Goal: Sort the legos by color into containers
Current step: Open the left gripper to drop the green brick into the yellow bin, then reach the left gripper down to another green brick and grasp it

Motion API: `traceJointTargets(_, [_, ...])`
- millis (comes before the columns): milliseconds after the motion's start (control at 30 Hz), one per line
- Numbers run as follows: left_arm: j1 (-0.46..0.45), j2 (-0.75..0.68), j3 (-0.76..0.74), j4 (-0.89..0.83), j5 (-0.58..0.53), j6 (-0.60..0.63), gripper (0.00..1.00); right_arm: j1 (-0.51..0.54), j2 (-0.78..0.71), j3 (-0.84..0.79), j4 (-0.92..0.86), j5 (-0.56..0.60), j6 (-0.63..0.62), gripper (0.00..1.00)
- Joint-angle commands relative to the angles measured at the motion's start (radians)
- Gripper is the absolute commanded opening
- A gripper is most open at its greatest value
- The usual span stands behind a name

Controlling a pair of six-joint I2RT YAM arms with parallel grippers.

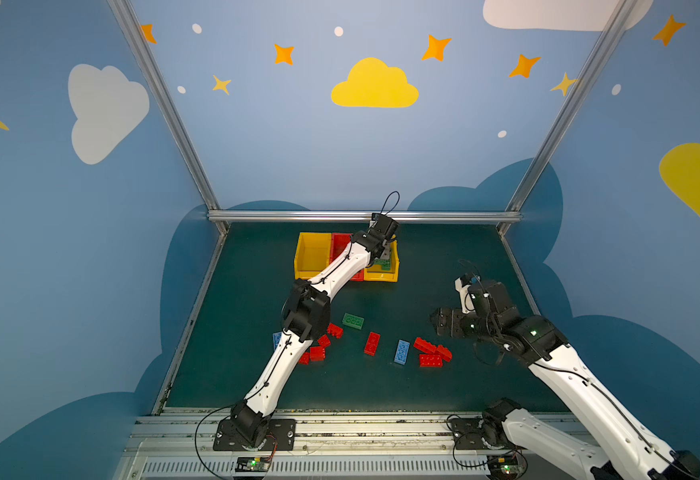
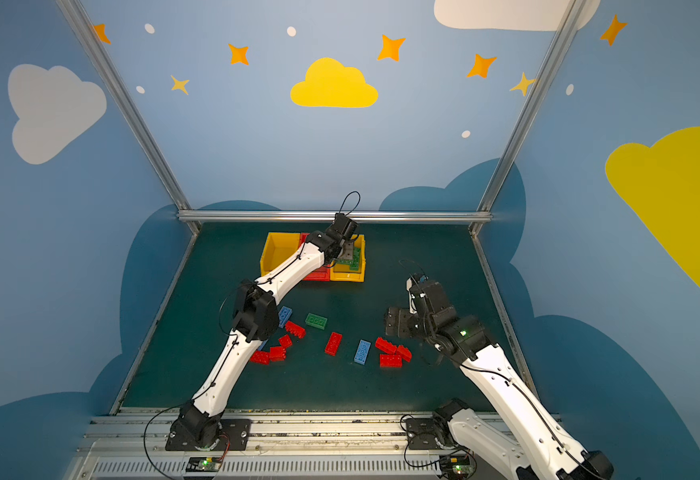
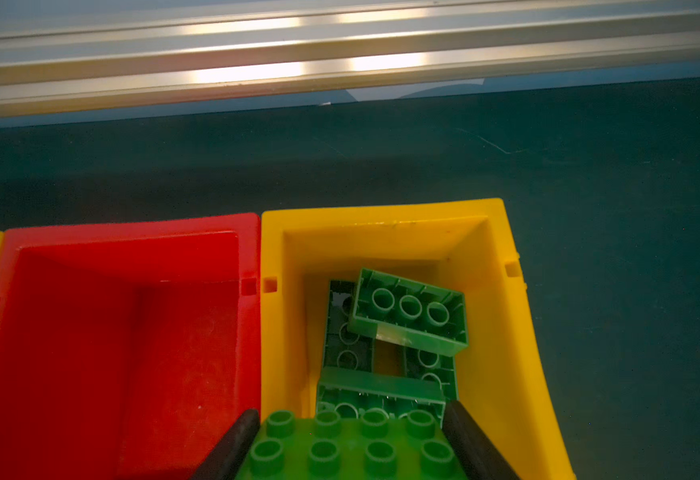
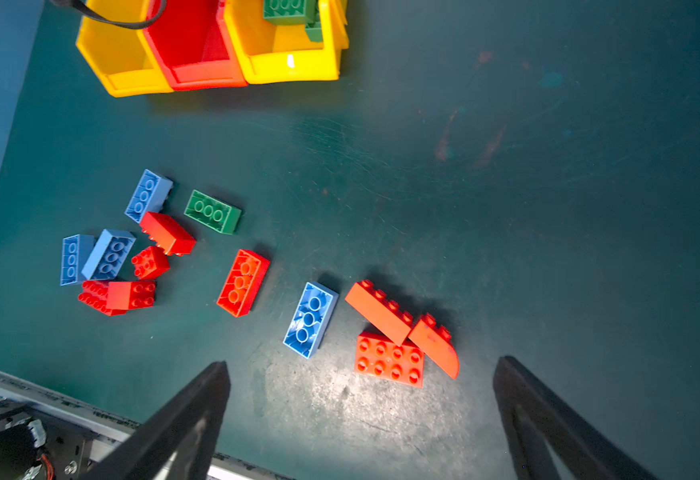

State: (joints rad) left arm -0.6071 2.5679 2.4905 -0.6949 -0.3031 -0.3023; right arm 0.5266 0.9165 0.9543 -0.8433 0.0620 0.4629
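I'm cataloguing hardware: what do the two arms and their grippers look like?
The left arm and right arm have white link shells, black joints and thin black cables; small green lights glow on the right one. The left gripper and right gripper have black, tapering fingers.

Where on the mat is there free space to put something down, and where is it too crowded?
Free: the mat right of the right yellow bin; the band between the bins and the loose bricks; the strip before the front rail. Crowded: the brick row, and that bin, where the left gripper holds a green brick over others.
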Motion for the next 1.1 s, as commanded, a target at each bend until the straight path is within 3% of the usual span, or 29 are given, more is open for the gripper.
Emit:
traceJointTargets(0, [0.002, 0.012, 0.047, 0.058, -0.011, 0.031, 0.46, -0.021, -0.005, -0.011, -0.02, -0.011, -0.017, 0.97])
traceJointTargets(200, [0.001, 0.079, 0.165, 0.046, 0.008, 0.053, 0.56, -0.049, 0.008, -0.007, -0.013, -0.021, -0.026, 0.97])
traceJointTargets(400, [0.003, 0.087, 0.18, 0.059, 0.025, 0.055, 0.81, -0.06, 0.01, 0.002, -0.016, -0.028, -0.026, 0.97])
traceJointTargets(733, [-0.009, -0.017, 0.132, -0.056, 0.012, 0.025, 0.9, -0.063, -0.035, 0.009, -0.045, -0.043, -0.008, 0.97])
traceJointTargets(867, [-0.024, -0.18, -0.082, -0.092, -0.001, 0.007, 0.91, -0.061, -0.051, 0.005, -0.043, -0.09, -0.004, 0.97])
traceJointTargets(1067, [-0.053, -0.559, -0.715, 0.089, 0.019, -0.026, 0.93, -0.028, -0.069, -0.02, -0.043, -0.14, 0.018, 0.97])
